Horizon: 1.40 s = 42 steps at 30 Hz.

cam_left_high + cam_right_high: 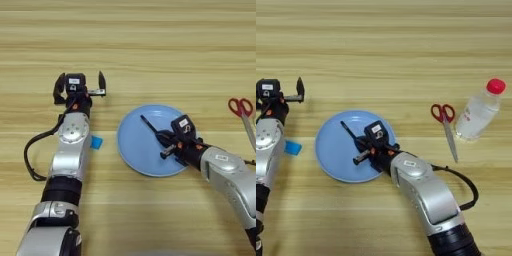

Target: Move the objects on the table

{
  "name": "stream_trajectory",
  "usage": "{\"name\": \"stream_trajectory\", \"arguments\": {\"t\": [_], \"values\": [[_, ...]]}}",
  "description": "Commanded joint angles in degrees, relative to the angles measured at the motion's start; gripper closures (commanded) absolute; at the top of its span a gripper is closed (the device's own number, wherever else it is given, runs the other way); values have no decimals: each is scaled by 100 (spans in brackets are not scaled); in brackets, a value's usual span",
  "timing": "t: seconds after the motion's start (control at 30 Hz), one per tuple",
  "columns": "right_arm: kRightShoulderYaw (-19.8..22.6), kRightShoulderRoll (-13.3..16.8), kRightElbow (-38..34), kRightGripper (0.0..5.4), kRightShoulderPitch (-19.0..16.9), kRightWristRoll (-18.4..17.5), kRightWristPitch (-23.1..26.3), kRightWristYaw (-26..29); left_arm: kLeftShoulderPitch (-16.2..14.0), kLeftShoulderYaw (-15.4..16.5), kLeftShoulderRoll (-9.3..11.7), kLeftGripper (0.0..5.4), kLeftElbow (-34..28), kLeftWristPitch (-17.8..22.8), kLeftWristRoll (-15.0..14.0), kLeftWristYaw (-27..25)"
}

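A thin straight black stick [148, 123] lies slanted at the frame's centre. A small bright blue rectangular block [96, 143] rests flat on the light wooden tabletop [150, 45], lower left.

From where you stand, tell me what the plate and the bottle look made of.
The plate: likely plastic, uniform pale blue with a smooth matte face, though glazed ceramic is possible. The bottle: clear plastic, see-through body with a red screw cap.
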State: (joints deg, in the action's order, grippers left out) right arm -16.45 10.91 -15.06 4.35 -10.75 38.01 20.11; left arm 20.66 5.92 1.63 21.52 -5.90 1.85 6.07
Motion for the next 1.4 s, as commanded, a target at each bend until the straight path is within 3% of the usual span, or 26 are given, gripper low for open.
{"name": "stream_trajectory", "arguments": {"t": [0.03,0.3,0.33,0.8,1.4], "values": [[-88,-20,68,510,39,60,-29,38,-41,-16,-9,0,-36,71,-7,41],[-181,-67,96,510,27,78,-71,65,-39,-17,-9,0,-42,74,-7,41],[-210,-65,85,481,19,75,-97,95,-40,-16,-9,0,-42,73,-8,41],[-102,-180,24,331,50,17,-545,174,-42,-17,-7,0,-39,70,-7,39],[256,-357,453,140,238,-56,-608,124,-40,-24,-2,0,-47,77,-2,31]]}}
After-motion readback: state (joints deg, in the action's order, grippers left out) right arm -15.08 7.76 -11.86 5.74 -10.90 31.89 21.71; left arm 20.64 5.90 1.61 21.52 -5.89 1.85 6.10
